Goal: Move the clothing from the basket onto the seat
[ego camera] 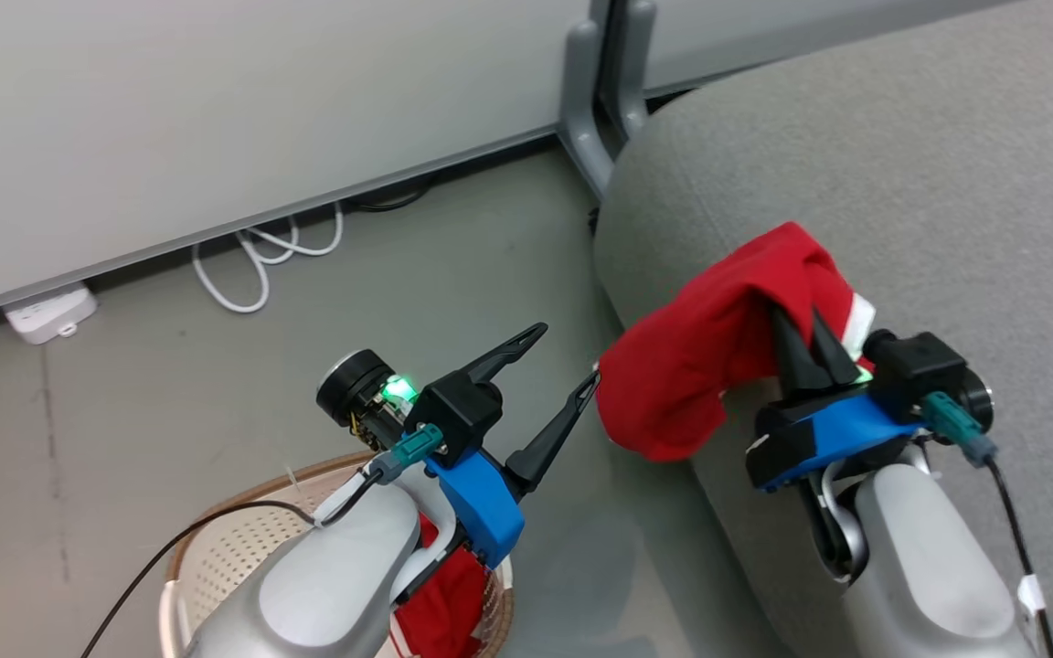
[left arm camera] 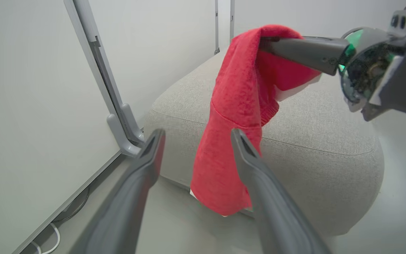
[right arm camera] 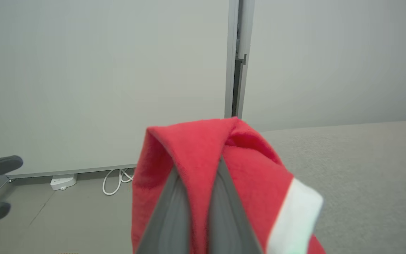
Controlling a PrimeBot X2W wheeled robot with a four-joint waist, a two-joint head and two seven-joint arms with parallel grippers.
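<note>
a red garment (ego camera: 700,366) is pinched between the pressed-together fingers of the right gripper (ego camera: 796,315) and is held over the near edge of the grey seat (ego camera: 901,183). one end is draped over the fingertips, and the rest hangs down past the seat's rounded side. white trim is seen beside the fingers. the left gripper (ego camera: 568,352) is spread wide with nothing held, just beside the hanging cloth; whether one fingertip touches it cannot be told. under the left arm the basket (ego camera: 243,539) is seen on the floor, with more red clothing (ego camera: 440,608) inside.
</note>
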